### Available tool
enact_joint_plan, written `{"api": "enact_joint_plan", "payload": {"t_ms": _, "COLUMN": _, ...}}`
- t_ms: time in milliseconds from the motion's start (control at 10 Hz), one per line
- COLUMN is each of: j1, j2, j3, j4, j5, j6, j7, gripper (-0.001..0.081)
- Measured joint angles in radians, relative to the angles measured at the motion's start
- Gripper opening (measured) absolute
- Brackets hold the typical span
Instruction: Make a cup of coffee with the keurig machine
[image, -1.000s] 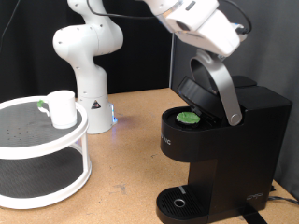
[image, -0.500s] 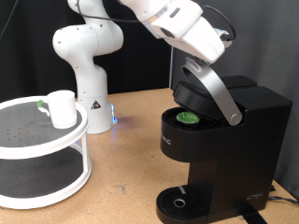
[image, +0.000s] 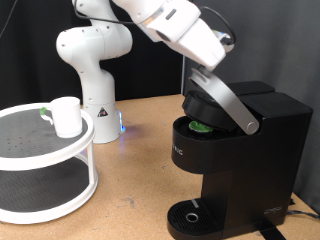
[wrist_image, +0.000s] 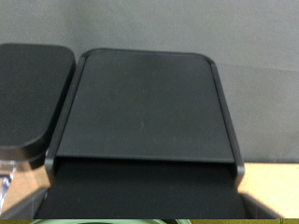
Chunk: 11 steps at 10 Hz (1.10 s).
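Gripper (image: 215, 62) on the keurig machine (image: 240, 160)'s stiff, hinged lid handle (image: 228, 100); push there; jaws' opening I cannot tell

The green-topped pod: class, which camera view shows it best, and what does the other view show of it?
The exterior view shows it best: the pod sits in the keurig machine's round brew head, under the half-lowered lid handle, with the gripper's hand above. The wrist view shows mostly the machine's black top; only a green sliver at its edge may be the pod.
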Motion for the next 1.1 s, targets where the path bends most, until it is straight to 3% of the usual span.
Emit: {"api": "enact_joint_plan", "payload": {"t_ms": 1100, "j1": -0.034, "j2": 0.014, "j3": -0.026, "j4": -0.054, "j5": -0.055, "j6": 0.021, "j7": -0.014, "gripper": 0.0001}}
